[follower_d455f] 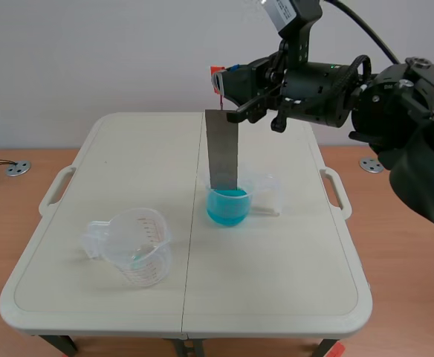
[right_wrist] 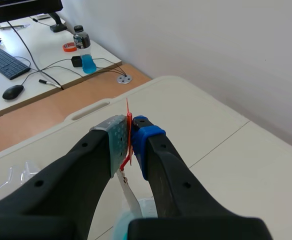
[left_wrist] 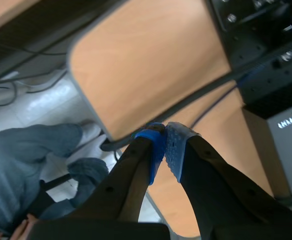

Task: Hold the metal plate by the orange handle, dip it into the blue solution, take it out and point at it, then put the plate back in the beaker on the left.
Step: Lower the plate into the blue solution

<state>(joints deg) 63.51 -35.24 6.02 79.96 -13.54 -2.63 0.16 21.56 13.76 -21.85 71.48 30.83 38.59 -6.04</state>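
Lower edge of metal plate (follower_d455f: 222,152), possibly behind beaker (follower_d455f: 267,190) rim

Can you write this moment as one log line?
right gripper: shut on orange handle | metal plate: upright, lower end in beaker of blue solution | left beaker: empty | left gripper: shut

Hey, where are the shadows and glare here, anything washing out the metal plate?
Scene view: even light; the metal plate reads flat grey without glare, the empty beaker casts a faint shadow on the table. Right wrist view: the right tool, shut on the orange handle, looks dark, the wall ahead bright. Left wrist view: the left tool looks dark, the pale floor beyond it bright.
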